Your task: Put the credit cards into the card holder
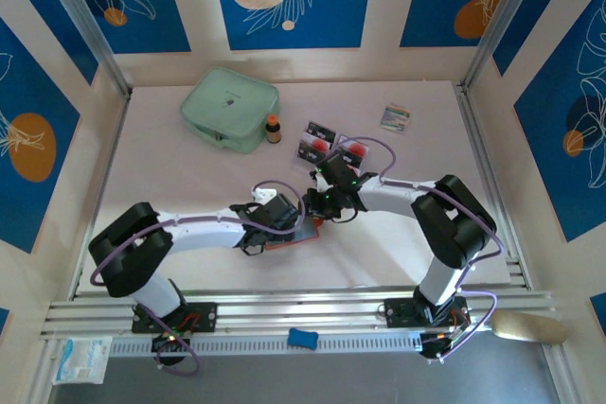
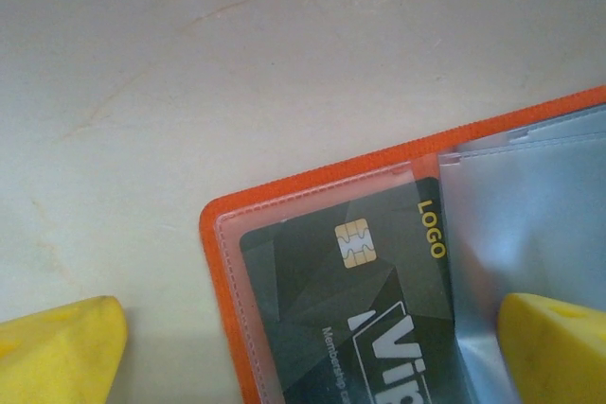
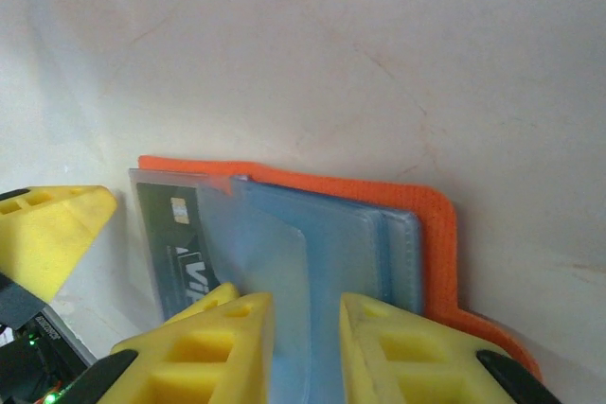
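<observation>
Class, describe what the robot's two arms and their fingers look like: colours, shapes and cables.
The left arm and right arm are white tubes joined by bulky black housings, each trailed by a looping purple cable. The fingers are bright yellow blocky wedges with hollow rectangular pockets.

Bright even light, soft shadows, wrist close-ups slightly blurred

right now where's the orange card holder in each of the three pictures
top view: card holder, a small orange patch just below the picture's middle
left wrist: lower right, its rounded orange corner towards the upper left
right wrist: centre to lower right, orange edge along its top and right side
shared landmark: the black card with the gold chip in its clear pocket, in both wrist views; too small to tell from above
</observation>
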You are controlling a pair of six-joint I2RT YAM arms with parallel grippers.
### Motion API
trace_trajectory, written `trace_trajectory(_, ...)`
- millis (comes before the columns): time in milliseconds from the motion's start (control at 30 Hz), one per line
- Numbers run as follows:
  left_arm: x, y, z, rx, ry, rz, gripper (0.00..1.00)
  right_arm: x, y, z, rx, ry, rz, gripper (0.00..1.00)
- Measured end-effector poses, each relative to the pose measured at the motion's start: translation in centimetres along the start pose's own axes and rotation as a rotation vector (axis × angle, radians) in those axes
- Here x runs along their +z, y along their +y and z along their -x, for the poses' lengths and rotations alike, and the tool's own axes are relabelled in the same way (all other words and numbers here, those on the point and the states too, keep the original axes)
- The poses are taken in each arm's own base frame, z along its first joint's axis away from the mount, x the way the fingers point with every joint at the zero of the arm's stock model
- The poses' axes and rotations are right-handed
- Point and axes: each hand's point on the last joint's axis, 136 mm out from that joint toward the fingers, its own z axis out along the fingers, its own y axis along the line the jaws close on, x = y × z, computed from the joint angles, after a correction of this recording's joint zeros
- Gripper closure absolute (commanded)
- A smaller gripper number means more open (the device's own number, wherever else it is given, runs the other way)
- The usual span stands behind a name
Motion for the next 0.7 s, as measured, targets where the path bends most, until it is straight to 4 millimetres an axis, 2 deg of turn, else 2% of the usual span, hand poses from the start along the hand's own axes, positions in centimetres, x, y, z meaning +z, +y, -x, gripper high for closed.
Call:
trace_trajectory(267, -0.1, 0.2, 0.0, 0.000, -0.004, 0.002, 0.00, 1.2, -0.4, -0.5, 0.028, 0.038, 0.013, 0.74)
trace_trajectory(700, -1.4, 0.6, 0.6, -0.014, -0.041, -0.015, 0.00, 1.6, 1.0, -0.6, 0.072, 0.074, 0.104, 0.70)
